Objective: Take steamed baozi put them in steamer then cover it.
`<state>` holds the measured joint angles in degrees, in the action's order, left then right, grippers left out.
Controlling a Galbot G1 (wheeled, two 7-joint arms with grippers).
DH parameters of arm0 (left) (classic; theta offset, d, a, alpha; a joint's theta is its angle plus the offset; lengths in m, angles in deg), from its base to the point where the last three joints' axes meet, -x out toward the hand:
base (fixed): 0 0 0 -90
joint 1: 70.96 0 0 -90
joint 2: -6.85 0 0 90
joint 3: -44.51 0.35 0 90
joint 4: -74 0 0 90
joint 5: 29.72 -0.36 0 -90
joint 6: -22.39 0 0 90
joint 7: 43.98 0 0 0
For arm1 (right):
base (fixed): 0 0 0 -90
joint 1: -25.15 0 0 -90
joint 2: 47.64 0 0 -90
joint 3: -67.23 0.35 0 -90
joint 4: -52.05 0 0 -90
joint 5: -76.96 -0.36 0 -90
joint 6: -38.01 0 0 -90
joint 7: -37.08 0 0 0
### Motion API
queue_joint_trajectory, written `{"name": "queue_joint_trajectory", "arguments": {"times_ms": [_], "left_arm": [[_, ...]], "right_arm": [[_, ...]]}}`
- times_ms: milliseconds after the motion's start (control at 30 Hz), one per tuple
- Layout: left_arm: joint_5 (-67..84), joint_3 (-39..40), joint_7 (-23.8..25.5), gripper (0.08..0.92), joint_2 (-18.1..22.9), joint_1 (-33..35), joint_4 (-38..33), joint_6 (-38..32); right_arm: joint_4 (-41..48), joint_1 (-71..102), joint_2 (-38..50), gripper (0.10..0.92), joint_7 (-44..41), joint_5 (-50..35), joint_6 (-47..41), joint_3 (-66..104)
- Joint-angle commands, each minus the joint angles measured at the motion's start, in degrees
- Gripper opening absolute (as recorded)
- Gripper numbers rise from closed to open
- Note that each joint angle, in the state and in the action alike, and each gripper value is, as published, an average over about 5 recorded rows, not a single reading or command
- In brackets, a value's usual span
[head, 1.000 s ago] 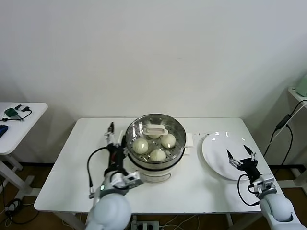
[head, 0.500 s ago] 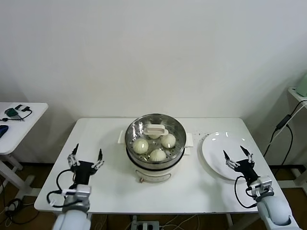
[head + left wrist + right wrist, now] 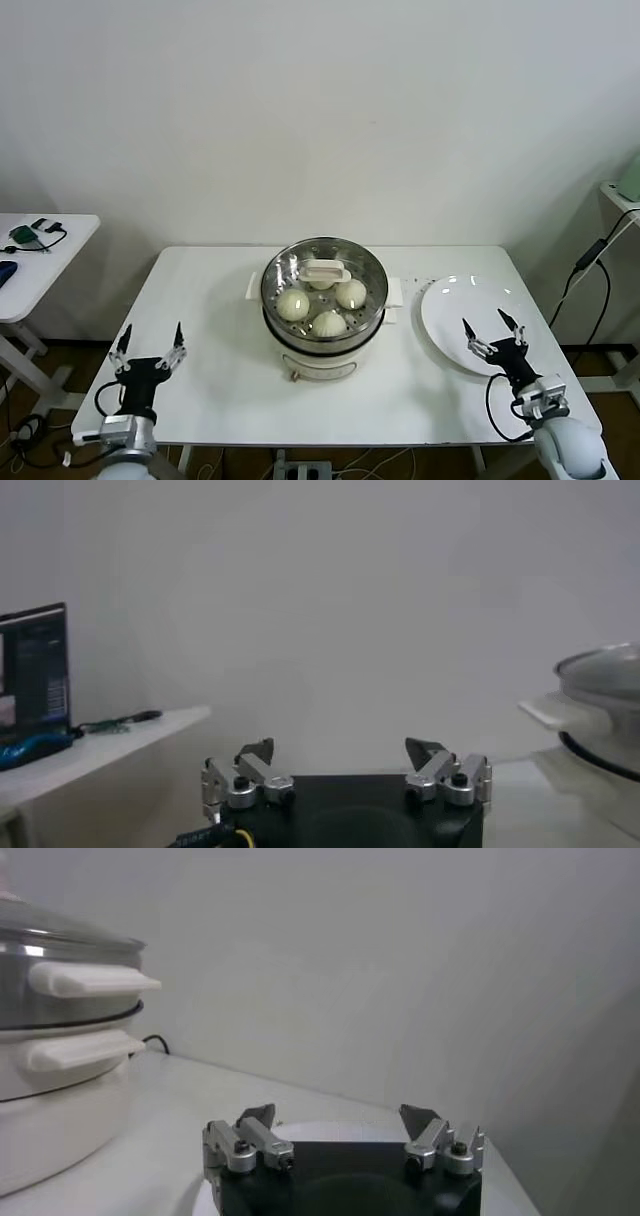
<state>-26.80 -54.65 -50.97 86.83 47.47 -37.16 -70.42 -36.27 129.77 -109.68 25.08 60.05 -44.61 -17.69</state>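
From my head camera, the work looks finished: the cover sits on the steamer, and I can see the steamed baozi through the glass, three plainly and a fourth partly hidden under the white handle. The step in hand, as I judge it, is simply parking my arms, and doing that well means keeping both clear of the steamer's side handles so nothing nudges the lid. My left gripper hangs off the steamer's left side, well apart from it at the near edge of the table, fingers spread and empty. My right gripper stands to the steamer's right, over the near rim of the white plate, also spread and holding nothing.

From my left wrist, my fingers stand wide with nothing between them; the covered steamer sits far off to one side.

From my right wrist, the jaws are again wide and empty, the plate just beyond them, and the steamer with its lid on stands beside it, apart from my fingers.
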Motion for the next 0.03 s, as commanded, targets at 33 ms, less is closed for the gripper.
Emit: {"name": "queue_joint_trajectory", "arguments": {"times_ms": [33], "left_arm": [[5.17, -3.33, 1.14, 0.823, 0.49, 1.35, 2.89, -5.68]], "right_arm": [[-0.51, 0.59, -0.46, 0.823, -0.22, -0.01, 0.26, 0.15]]}}
